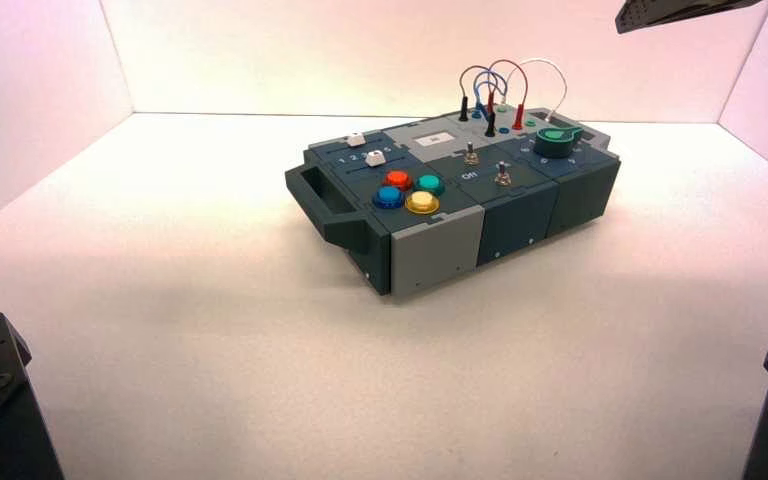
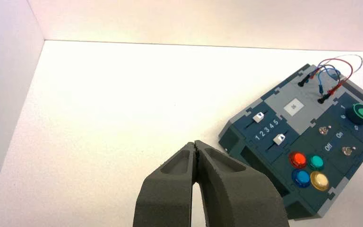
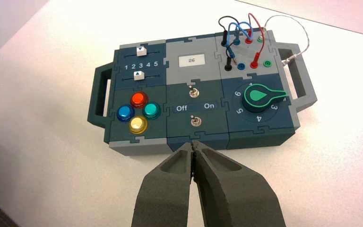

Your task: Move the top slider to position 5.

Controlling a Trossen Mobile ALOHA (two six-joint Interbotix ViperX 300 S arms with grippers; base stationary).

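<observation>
The top slider point(image 3: 142, 51) is a white blocky knob on the dark blue panel at the box's left end, in the slot on the far side of the number row; in the right wrist view its marker points down at the 3, so it sits mid-track, and the printed 5 point(image 3: 156, 64) marks the end it must reach, towards the grey panel with the display point(image 3: 191, 60). Its twin, the lower slider point(image 3: 138, 75), also by the 3, runs on the near side of the same digits, presumably so that one scale serves both. The left gripper point(image 2: 194, 143) is beyond the box's left end, clear of it, jaws pressed together on nothing; the right gripper point(image 3: 193, 143) is off the box's near side, likewise closed and empty. Both seem parked in readiness, and closed tips would suit a sideways push on so small a knob, with care not to nudge the twin. The high view shows how the box point(image 1: 435, 256) stands askew on the table point(image 1: 260, 400), but only the tips of the right gripper's jaws; the wrist views give both pairs, and they make the 26 on the display legible too
</observation>
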